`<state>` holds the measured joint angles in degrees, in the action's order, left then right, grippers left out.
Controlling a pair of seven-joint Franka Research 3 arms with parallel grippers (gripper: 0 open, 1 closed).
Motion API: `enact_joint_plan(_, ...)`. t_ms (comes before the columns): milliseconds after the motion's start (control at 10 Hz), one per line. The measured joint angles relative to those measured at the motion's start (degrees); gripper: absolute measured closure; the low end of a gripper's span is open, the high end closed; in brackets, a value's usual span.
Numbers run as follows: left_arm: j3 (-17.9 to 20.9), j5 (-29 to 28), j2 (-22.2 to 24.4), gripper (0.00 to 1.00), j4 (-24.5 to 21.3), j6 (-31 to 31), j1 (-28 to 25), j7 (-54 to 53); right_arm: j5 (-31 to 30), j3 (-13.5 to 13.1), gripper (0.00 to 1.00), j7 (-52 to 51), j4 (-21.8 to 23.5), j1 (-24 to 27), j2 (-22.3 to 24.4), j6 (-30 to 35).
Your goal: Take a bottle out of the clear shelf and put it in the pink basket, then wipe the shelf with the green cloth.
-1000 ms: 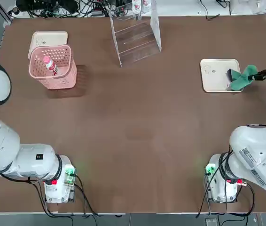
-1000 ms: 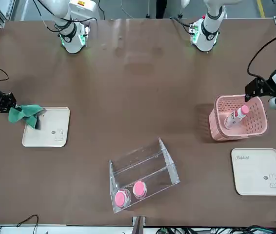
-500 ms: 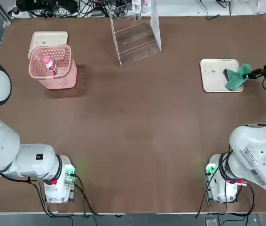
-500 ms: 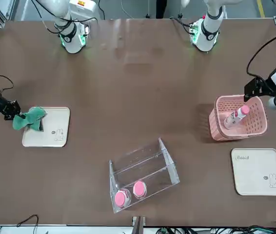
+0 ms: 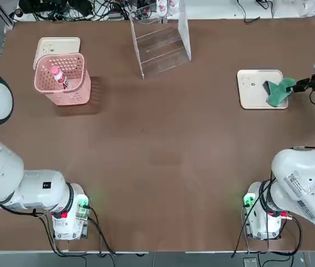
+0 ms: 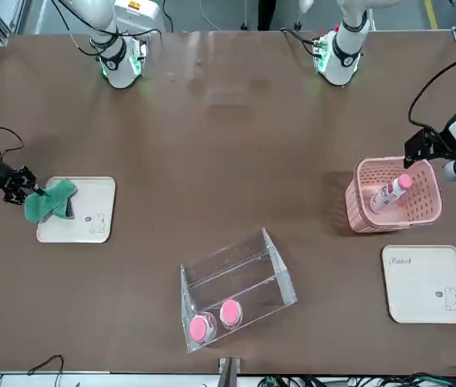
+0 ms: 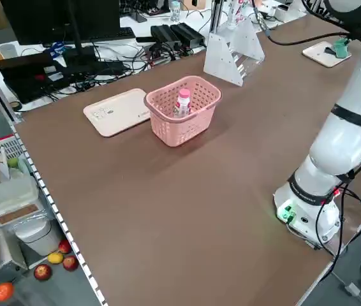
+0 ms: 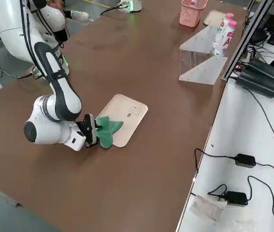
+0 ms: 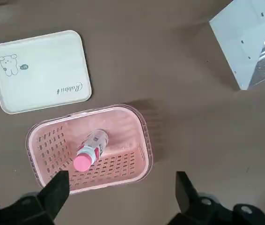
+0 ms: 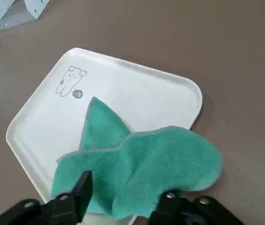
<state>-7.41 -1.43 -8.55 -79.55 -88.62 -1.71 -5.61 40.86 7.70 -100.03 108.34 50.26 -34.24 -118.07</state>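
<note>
One bottle [image 9: 91, 149], inside the pink basket [image 9: 123, 168]. Left tool [image 9: 122, 190]: wide, above counter near basket. Green cloth [image 10: 137, 168], across a tray [image 10: 137, 93] well apart from basket. Right tool [image 10: 125, 194]: wide, at cloth.

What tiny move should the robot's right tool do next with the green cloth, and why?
I'd guess the right tool should gently back away and leave the green cloth. Its fingers now stand apart, while a moment ago the cloth was bunched at them. The cloth lies partly on the cream tray.
</note>
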Motion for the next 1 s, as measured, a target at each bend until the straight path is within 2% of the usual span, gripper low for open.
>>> enact_joint_plan(200,0.0,0.0,0.0,0.0,0.0,0.0,-0.01,0.0,0.0,0.0,0.02,0.0,-0.34,0.0,0.0,-0.17)
enact_joint_plan(400,-0.01,0.0,-0.07,0.0,-0.03,0.0,-0.03,0.0,-0.61,0.02,0.0,-0.06,-1.73,0.0,0.05,-0.17)
enact_joint_plan(600,-0.01,0.0,-0.07,0.0,-0.02,0.0,-0.07,0.0,-3.94,0.01,0.0,-0.73,-4.11,0.02,1.06,-0.23)
enact_joint_plan(800,-0.02,0.0,-0.07,0.0,-0.02,-0.05,0.14,0.0,-7.04,0.01,0.0,-0.89,-6.48,0.04,3.59,0.09)
enact_joint_plan(1000,-0.03,0.0,-0.07,0.0,-0.02,-0.08,0.03,0.0,-7.78,0.17,0.0,-1.15,-6.82,-0.5,6.21,0.26)
